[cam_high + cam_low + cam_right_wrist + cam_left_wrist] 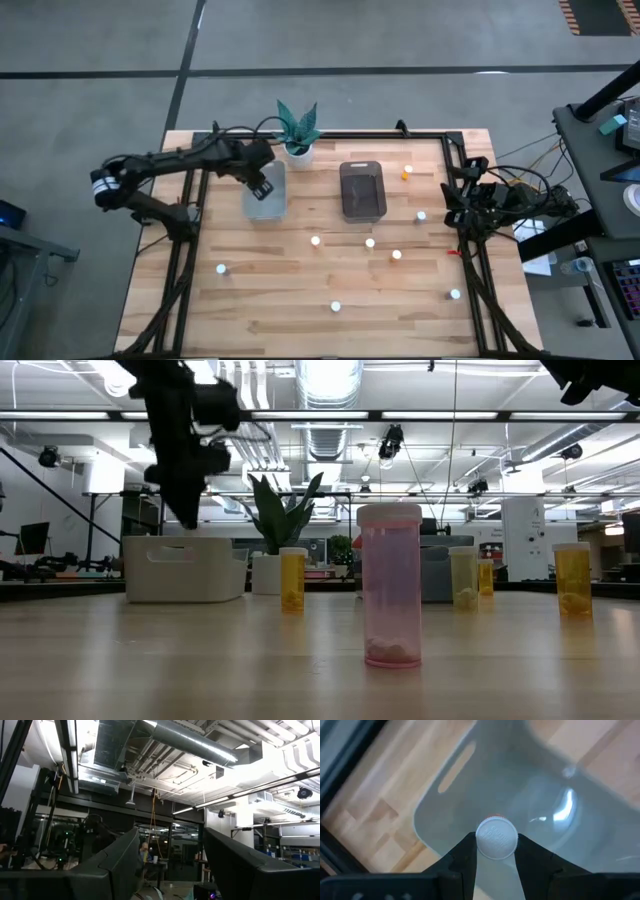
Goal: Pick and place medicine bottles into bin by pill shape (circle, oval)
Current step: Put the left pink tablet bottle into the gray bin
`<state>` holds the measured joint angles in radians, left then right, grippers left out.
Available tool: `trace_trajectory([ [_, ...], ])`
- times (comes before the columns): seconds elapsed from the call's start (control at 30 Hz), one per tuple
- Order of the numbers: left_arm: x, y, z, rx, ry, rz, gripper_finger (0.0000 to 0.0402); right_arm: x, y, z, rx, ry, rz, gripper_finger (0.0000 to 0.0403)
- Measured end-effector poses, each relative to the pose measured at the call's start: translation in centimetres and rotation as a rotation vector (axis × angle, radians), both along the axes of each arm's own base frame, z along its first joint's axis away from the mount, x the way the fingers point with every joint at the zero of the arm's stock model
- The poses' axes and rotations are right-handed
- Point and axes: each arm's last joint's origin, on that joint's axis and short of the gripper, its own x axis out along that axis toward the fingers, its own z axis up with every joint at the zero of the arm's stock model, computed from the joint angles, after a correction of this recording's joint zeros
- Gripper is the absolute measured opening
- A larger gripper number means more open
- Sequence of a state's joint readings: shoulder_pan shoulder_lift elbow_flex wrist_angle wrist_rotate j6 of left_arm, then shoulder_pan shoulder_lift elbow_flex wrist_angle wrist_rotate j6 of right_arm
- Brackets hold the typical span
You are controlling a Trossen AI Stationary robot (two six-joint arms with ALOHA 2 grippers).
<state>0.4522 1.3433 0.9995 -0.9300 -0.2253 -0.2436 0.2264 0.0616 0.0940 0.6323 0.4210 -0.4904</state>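
Observation:
My left gripper (pixel 262 186) hangs over the pale clear tub (pixel 268 206), fingers pointing down, shut on a small bottle with a white cap (pixel 496 838) and an orange body. In the low view this gripper (pixel 186 510) is just above the tub (pixel 185 572). The dark smoky tub (pixel 362 190) stands to the right of the clear one. Several white-capped bottles stand upright on the table, such as one (pixel 316 240) near the middle and an orange one (pixel 408 172). My right gripper (pixel 452 200) waits open and empty at the table's right edge. My left gripper pinches the bottle at its white cap's sides (pixel 479 840) between its two fingers (pixel 465 851). The fingers come from above, pointing down. The bottle hangs upright, cap up, over the inside of the clear tub (pixel 470 785), clear of its floor.
A green plant in a white pot (pixel 298 128) stands at the far edge between the tubs. Loose bottles are scattered over the near half, among them a pink one (pixel 390 585). A black frame rail (pixel 190 200) runs along the table's sides.

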Motion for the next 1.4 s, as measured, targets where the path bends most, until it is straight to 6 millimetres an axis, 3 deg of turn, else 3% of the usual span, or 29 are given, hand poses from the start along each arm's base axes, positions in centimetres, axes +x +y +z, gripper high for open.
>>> trace_trajectory([
  [0.2, 0.6, 0.9, -2.7, -0.012, 0.045, 0.001, 0.0097, 0.0, 0.0, 0.0, -0.001, 0.002, 0.0, 0.0215],
  [0.4, 1.3, 1.3, -4.0, -0.014, 0.093, -0.017, 0.0097, 0.0, 0.0, 0.0, -0.001, 0.002, 0.0, 0.0215],
  [0.8, 1.4, 1.8, -4.1, 0.048, 0.102, -0.016, 0.0098, 0.0, 0.0, 0.0, -0.001, 0.004, 0.0, 0.0215],
  [1.13, 1.4, 1.9, -4.1, 0.051, 0.1, -0.02, 0.0136, 0.1, 0.0, -0.1, -0.002, 0.009, 0.0, 0.0215],
  [1.4, 1.6, 1.9, -3.5, 0.061, 0.105, -0.053, 0.0141, 0.1, 0.0, -0.1, -0.003, 0.015, 0.0, 0.0215],
])
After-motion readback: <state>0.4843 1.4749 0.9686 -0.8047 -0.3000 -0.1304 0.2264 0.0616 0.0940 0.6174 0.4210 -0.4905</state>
